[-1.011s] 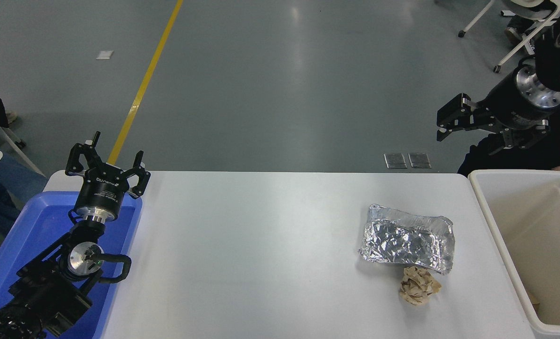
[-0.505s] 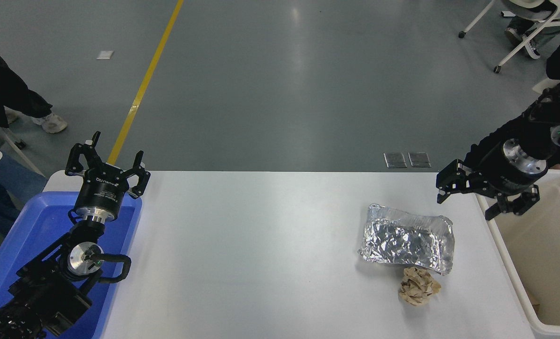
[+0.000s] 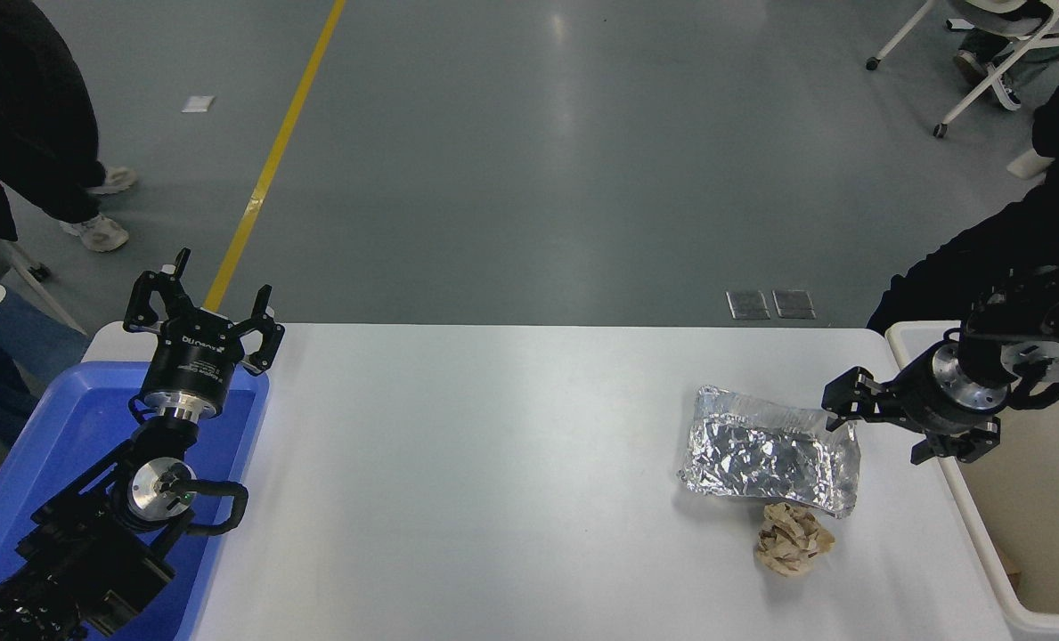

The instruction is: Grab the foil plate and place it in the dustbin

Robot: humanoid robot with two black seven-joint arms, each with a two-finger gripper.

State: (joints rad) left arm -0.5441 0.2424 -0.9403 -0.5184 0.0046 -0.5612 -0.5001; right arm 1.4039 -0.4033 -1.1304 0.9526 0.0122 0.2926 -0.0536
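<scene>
The right pincer (image 3: 876, 420), its jaws spread and empty, hovers at the right of the frame, just off the right end of the foil plate (image 3: 769, 452). The plate lies on the white desk (image 3: 493, 481), long axis running left to right. Contact with the rim cannot be confirmed. The dustbin (image 3: 974, 525) sits at the right edge; the left pincer (image 3: 204, 307) is parked, released, lower left.

The table (image 3: 493, 463) was plain white. On its right part the foil plate (image 3: 769, 452) showed shiny silver, creased into light and dark facets, and the paper ball (image 3: 792, 540) just near of it was mottled tan. The dustbin (image 3: 1028, 463) at the right was cream, the tray (image 3: 75, 445) at the left bright blue. A yellow line (image 3: 280, 151) crossed the grey floor (image 3: 582, 160).
</scene>
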